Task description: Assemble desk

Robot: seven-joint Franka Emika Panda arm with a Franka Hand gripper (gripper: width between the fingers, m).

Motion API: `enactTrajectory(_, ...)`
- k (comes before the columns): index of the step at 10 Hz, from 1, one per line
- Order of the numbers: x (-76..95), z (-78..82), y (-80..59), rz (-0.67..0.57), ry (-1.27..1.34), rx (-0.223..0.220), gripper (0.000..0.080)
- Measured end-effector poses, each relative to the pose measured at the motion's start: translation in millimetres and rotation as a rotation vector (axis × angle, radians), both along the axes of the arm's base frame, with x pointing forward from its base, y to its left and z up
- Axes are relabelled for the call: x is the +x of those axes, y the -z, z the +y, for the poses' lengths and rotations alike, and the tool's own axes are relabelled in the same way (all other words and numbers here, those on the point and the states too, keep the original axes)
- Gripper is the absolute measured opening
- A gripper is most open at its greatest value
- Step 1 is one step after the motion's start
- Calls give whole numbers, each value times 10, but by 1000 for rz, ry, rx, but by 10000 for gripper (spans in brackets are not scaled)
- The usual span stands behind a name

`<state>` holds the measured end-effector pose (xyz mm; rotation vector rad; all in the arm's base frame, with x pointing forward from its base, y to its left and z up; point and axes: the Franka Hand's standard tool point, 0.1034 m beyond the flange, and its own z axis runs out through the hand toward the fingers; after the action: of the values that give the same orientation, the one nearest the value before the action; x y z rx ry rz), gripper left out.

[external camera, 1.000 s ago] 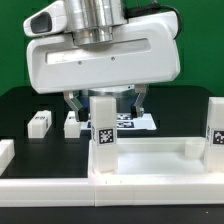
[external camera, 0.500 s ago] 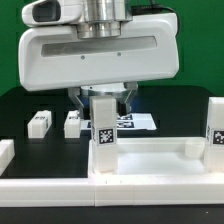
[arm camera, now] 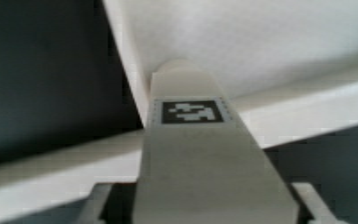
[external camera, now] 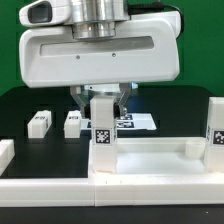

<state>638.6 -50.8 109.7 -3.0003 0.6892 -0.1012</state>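
Two loose legs point(external camera: 39, 123), upright leg point(external camera: 103, 135) partly hiding marker board point(external camera: 141, 122)

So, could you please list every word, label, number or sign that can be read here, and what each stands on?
None: no word, brand or number is readable in either view.
Only black-white square tags, patterns rather than text, show on the upright leg, the leg at the exterior view's right and the marker board.
Marks on the small loose legs are too small to read.
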Motion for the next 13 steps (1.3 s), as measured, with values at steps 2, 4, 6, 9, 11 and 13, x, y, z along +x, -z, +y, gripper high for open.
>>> enactTrajectory(2,-16,-15,5,25,393,35,287)
enactTrajectory(4,-37,-15,29,67,807,103,288)
enactTrajectory(6,-42,-3,33,75,921,114,288)
enactTrajectory(9,-43,56,40,56,602,81,443)
enactTrajectory(11,-46,42,43,28,159,56,633)
enactTrajectory(13,-60,173,59,24,20,49,645)
